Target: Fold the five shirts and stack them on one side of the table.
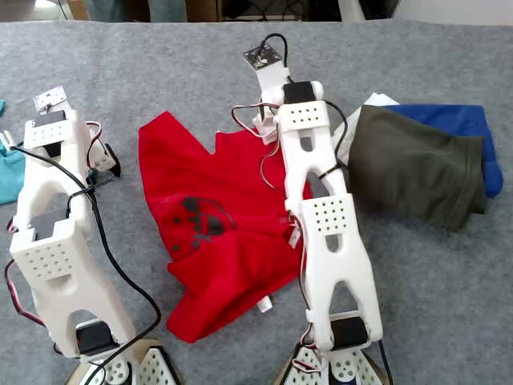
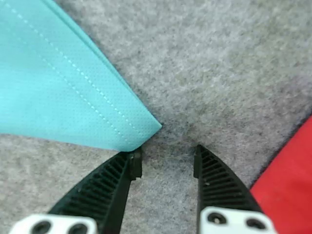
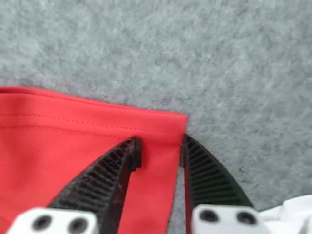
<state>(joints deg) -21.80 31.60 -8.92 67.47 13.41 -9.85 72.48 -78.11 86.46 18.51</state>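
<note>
A red shirt with a dark print lies crumpled and spread in the middle of the grey table. My right gripper is open at its far corner: one finger rests over the red shirt and the other stands at the hem's edge, with red cloth between them. My left gripper is open low over bare felt, with nothing between its fingers. A corner of a teal shirt lies just off one fingertip, and the edge of the red shirt lies off the other side.
At the right side of the table a folded olive shirt lies on a blue one and a white one. The teal shirt sits at the table's left edge. Cables run along both arms.
</note>
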